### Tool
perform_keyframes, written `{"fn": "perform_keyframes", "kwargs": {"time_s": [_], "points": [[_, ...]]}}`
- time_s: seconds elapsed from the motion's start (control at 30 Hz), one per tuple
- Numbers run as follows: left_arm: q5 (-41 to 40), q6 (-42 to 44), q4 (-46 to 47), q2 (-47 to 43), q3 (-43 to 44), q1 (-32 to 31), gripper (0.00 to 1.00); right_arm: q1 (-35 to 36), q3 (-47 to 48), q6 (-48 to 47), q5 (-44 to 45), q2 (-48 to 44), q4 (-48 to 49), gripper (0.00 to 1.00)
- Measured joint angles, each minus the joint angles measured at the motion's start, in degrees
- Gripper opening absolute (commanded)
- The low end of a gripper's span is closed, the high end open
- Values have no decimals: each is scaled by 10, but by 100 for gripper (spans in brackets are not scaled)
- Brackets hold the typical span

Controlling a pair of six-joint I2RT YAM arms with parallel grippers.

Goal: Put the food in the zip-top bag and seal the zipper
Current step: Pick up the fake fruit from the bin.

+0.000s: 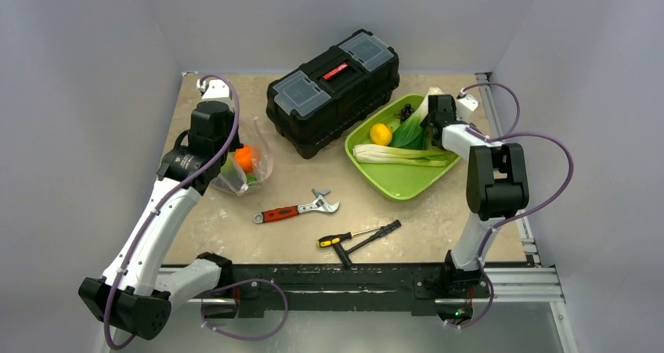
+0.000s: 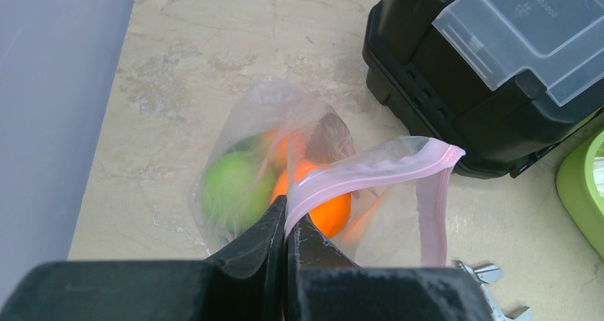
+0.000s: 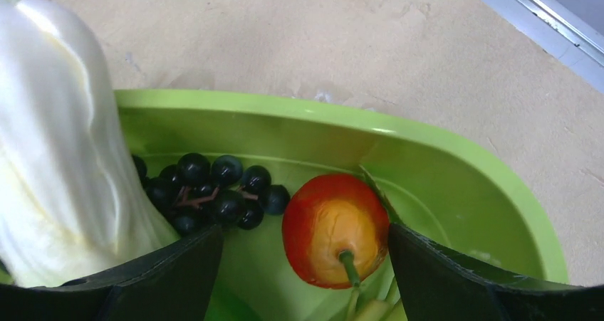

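Observation:
The clear zip-top bag (image 1: 249, 167) lies at the left of the table and holds a green apple (image 2: 231, 189), an orange fruit (image 2: 324, 208) and a dark piece (image 2: 329, 137). My left gripper (image 2: 286, 218) is shut on the bag's pink zipper (image 2: 370, 168) and holds the mouth up; it also shows in the top view (image 1: 225, 169). My right gripper (image 3: 305, 237) is open, low in the lime-green tray (image 3: 399, 125), with its jaws on either side of a red-orange fruit (image 3: 335, 228). A black grape bunch (image 3: 206, 189) lies just left of that fruit.
A black toolbox (image 1: 333, 87) stands at the back centre, close to the bag's right. The tray (image 1: 399, 182) also holds a yellow fruit (image 1: 381, 134) and a white-stemmed leafy vegetable (image 1: 399, 156). A red-handled wrench (image 1: 297, 210) and screwdrivers (image 1: 360, 235) lie in front.

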Motion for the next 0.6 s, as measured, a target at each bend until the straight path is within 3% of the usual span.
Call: {"fn": "perform_keyframes", "kwargs": {"time_s": [0.13, 0.23, 0.3, 0.53, 0.6], "points": [[0, 0, 0, 1, 0, 0, 0, -9, 5, 11, -1, 5, -12, 71], [0, 0, 0, 1, 0, 0, 0, -17, 5, 22, -5, 4, -16, 38], [1, 0, 0, 2, 0, 0, 0, -21, 5, 26, -5, 4, -20, 26], [3, 0, 0, 2, 0, 0, 0, -27, -4, 41, -6, -4, -19, 0], [3, 0, 0, 2, 0, 0, 0, -28, -26, 41, -13, -23, -10, 0]]}}
